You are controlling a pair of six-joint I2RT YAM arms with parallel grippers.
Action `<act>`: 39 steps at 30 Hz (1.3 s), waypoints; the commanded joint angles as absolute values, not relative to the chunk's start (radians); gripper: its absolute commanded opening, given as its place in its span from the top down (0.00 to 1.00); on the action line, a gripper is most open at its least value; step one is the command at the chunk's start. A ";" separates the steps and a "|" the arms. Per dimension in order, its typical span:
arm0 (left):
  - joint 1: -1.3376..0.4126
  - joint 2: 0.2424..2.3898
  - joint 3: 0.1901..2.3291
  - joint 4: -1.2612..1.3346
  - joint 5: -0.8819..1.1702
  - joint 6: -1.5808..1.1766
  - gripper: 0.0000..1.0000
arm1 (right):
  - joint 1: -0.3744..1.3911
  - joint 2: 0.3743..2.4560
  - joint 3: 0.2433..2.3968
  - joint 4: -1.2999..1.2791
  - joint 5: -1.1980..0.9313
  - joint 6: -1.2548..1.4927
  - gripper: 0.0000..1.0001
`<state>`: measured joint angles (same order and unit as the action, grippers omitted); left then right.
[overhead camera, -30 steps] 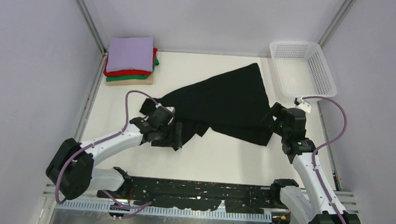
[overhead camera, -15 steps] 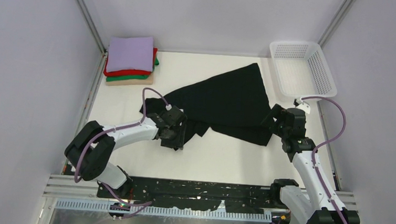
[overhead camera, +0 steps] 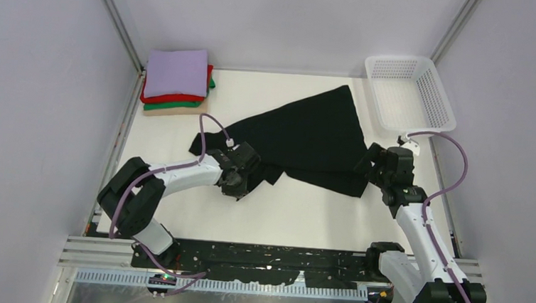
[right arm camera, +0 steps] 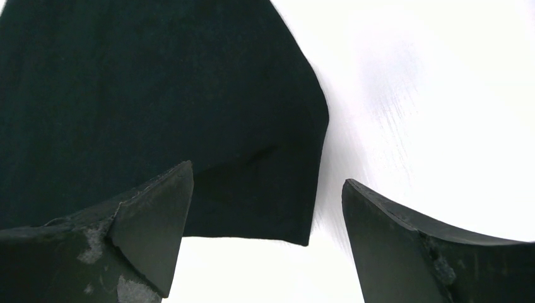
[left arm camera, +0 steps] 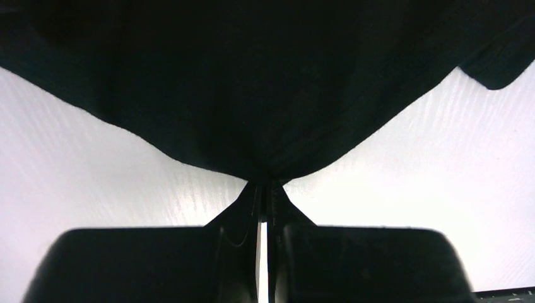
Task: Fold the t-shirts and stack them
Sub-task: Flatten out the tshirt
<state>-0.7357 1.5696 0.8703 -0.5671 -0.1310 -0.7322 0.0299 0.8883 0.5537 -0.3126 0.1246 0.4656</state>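
A black t-shirt (overhead camera: 302,136) lies crumpled and partly spread across the middle of the white table (overhead camera: 296,210). My left gripper (overhead camera: 243,180) is at its near-left edge and is shut on a pinch of that black cloth (left arm camera: 252,76), which bunches up at the closed tips of the left gripper (left arm camera: 265,188). At the shirt's near-right corner my right gripper (overhead camera: 372,167) stands open. In the right wrist view, the corner of the shirt (right arm camera: 158,95) lies between the wide-spread fingers of the right gripper (right arm camera: 267,177), untouched. A stack of folded t-shirts (overhead camera: 177,81), lavender on top, sits at the back left.
A white mesh basket (overhead camera: 436,99) stands at the back right, just beyond the right arm. Grey walls close in both sides. A black rail (overhead camera: 265,255) runs along the near edge between the arm bases.
My left gripper came down at the shirt's near edge and closed on the black cloth. The right gripper stayed open at the near-right corner.
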 commanded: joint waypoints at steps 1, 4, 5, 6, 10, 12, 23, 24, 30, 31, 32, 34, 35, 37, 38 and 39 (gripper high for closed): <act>-0.739 1.521 0.852 -0.632 -0.218 -0.759 1.00 | 0.025 0.877 0.592 -0.418 0.148 0.485 0.05; -0.739 1.455 0.822 -0.633 -0.229 -0.758 1.00 | 0.025 0.870 0.582 -0.479 0.111 0.478 0.03; -0.739 1.436 0.816 -0.633 -0.232 -0.757 1.00 | 0.025 0.870 0.570 -0.494 0.091 0.474 0.01; -0.739 1.418 0.809 -0.635 -0.234 -0.754 1.00 | 0.026 0.872 0.563 -0.499 0.083 0.474 0.01; -0.739 1.370 0.796 -0.636 -0.230 -0.748 1.00 | 0.025 0.901 0.523 -0.492 0.034 0.489 0.13; -0.739 1.348 0.787 -0.630 -0.230 -0.743 1.00 | 0.026 0.931 0.513 -0.469 0.017 0.494 0.21; -0.739 1.312 0.757 -0.628 -0.253 -0.741 1.00 | 0.048 1.137 0.497 -0.314 -0.009 0.521 0.47; -0.739 1.308 0.755 -0.630 -0.259 -0.742 1.00 | 0.049 1.147 0.496 -0.308 0.014 0.521 0.48; -0.738 1.279 0.747 -0.647 -0.296 -0.751 1.00 | 0.054 1.201 0.491 -0.278 0.030 0.525 0.61; -0.737 1.275 0.747 -0.647 -0.302 -0.752 1.00 | 0.056 1.206 0.489 -0.270 0.024 0.526 0.70; -0.736 1.269 0.750 -0.649 -0.311 -0.753 1.00 | 0.057 1.207 0.486 -0.254 0.016 0.529 0.75; -0.729 1.252 0.758 -0.661 -0.337 -0.761 1.00 | 0.059 1.198 0.481 -0.227 0.014 0.531 0.88; -0.723 1.239 0.764 -0.669 -0.354 -0.764 1.00 | 0.059 1.184 0.480 -0.219 0.014 0.530 0.93; -0.710 1.198 0.780 -0.683 -0.392 -0.764 1.00 | 0.060 1.149 0.487 -0.201 0.015 0.521 0.94; -0.703 1.169 0.794 -0.685 -0.413 -0.758 1.00 | 0.060 1.118 0.498 -0.193 0.017 0.517 0.95; -0.696 1.139 0.803 -0.688 -0.432 -0.751 1.00 | 0.060 1.101 0.513 -0.189 0.018 0.511 0.95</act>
